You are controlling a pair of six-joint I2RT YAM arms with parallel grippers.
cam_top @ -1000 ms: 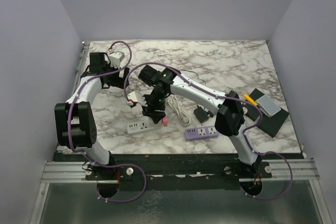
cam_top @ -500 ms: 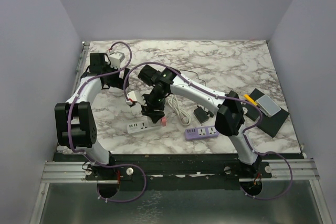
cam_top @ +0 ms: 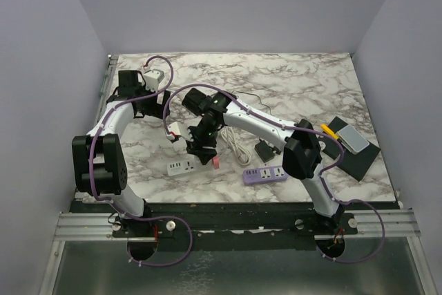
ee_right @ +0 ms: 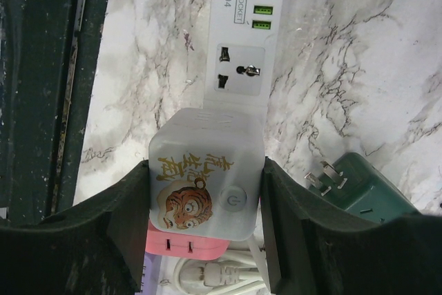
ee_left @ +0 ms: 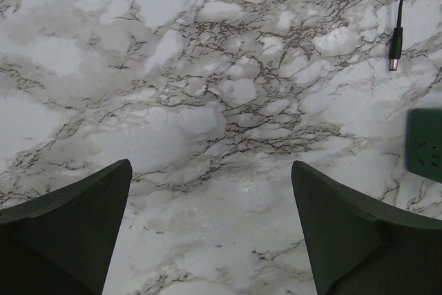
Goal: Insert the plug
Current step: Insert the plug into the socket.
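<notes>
Our right tool [ee_right: 205, 202] squeezes the tiger plug [ee_right: 204, 164] just above the white strip [ee_right: 239, 46], so we think pushing it in is not done yet.

Can't see the prongs on the tiger plug [ee_right: 206, 184] at all, its own body hides them. The power strip [ee_right: 239, 53] vanishes behind the plug and also runs off the top edge. The pink block [ee_right: 181, 245] just below the plug is mostly covered, and the white cord [ee_right: 221, 274] there gets cropped.

Two power strips [cam_top: 186, 166]; perhaps three plugs [ee_right: 206, 174]; two cables [cam_top: 236, 147].
</notes>
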